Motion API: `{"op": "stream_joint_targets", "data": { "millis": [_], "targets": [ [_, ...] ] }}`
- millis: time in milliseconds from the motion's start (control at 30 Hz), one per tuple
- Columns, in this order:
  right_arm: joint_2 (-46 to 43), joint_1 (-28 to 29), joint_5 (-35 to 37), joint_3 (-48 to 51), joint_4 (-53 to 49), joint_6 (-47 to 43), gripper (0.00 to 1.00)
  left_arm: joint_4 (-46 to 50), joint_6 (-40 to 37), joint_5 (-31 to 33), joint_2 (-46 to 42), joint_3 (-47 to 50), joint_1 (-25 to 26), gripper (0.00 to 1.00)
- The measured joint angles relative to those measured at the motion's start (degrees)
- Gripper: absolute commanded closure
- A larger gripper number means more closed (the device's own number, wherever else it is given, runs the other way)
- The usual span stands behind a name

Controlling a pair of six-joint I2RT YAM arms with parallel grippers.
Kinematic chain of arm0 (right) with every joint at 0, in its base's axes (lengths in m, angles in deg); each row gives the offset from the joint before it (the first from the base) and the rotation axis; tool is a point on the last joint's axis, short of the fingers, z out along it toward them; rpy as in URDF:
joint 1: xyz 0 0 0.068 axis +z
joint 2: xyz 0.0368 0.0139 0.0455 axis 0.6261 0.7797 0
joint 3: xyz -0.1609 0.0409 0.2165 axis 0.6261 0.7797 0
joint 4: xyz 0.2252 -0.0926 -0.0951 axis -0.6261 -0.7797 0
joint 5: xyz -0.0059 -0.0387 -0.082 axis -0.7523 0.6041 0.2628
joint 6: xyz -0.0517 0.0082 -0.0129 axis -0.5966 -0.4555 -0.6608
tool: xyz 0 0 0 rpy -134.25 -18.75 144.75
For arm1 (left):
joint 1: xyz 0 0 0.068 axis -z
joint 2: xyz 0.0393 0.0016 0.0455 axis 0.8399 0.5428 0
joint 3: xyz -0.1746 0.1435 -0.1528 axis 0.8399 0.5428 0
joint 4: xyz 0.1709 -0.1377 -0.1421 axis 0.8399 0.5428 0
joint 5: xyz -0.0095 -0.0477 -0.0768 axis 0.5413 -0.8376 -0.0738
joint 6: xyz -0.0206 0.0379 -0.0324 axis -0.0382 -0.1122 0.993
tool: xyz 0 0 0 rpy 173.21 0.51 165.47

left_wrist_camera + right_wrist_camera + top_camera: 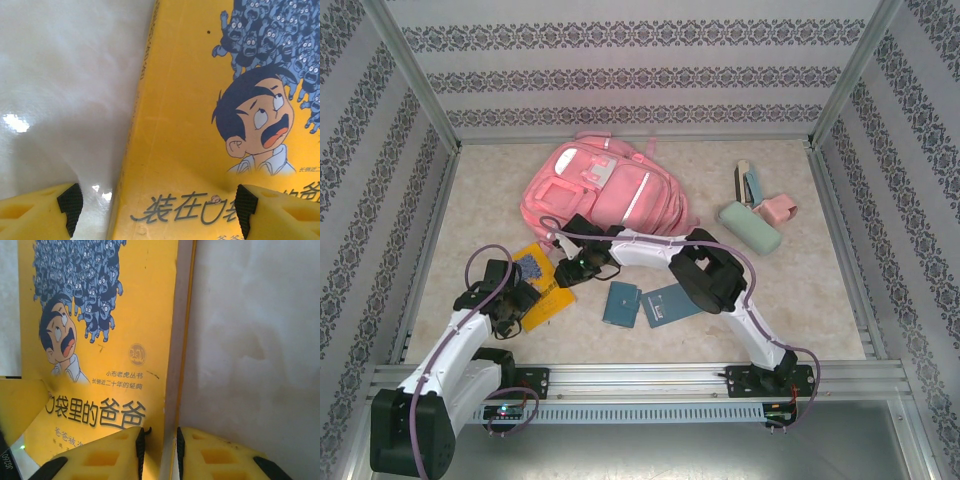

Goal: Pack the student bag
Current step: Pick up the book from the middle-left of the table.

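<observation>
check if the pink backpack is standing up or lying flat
Lying flat: the student bag rests on the table with its front pockets and white stripe facing up at the overhead camera.

Table (800,290): student bag (605,190), yellow book (555,297), mint case (750,227)

The overhead camera sits high behind the two arm bases, looking down and forward over the whole worktop (800,290), out to the backpack (605,190) at the far side. Each wrist camera looks out between its own jaws, very near the surface. Both show the same yellow comic book (190,125), from opposite edges.
</observation>
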Motion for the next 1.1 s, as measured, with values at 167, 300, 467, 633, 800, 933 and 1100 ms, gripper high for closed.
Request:
{"op": "stream_joint_targets", "data": {
  "millis": [167, 300, 467, 633, 800, 933, 1100],
  "targets": [
    [0.11, 0.39, -0.37, -0.28, 0.00, -0.24, 0.79, -0.46, -0.48, -0.28, -0.39, 0.55, 0.00, 0.19],
    [0.13, 0.81, -0.98, -0.28, 0.00, -0.20, 0.80, -0.92, -1.49, -1.66, -1.53, 1.33, -0.72, 0.22],
    [0.13, 0.81, -1.20, -0.28, -0.02, -0.20, 0.79, -2.51, -1.90, -4.31, -5.51, 2.78, -1.51, 0.22],
    [0.09, -0.61, 0.70, -0.28, 0.17, -0.17, 0.78, -7.43, -1.16, -8.87, -10.38, 5.25, -1.51, 0.26],
    [-0.04, -2.05, 3.32, -0.28, 1.07, -0.22, 0.77, -10.19, 0.48, -15.91, -10.99, 6.34, -1.44, 0.30],
    [-0.07, -2.19, 4.74, -0.28, 1.73, -0.26, 0.77, -11.23, 1.86, -18.99, -11.10, 6.71, -1.44, 0.30],
    [-0.07, -2.25, 5.73, -0.28, 2.19, -0.39, 0.77, -11.17, 2.89, -20.20, -13.77, 6.75, -1.44, 0.30]
  ]
}}
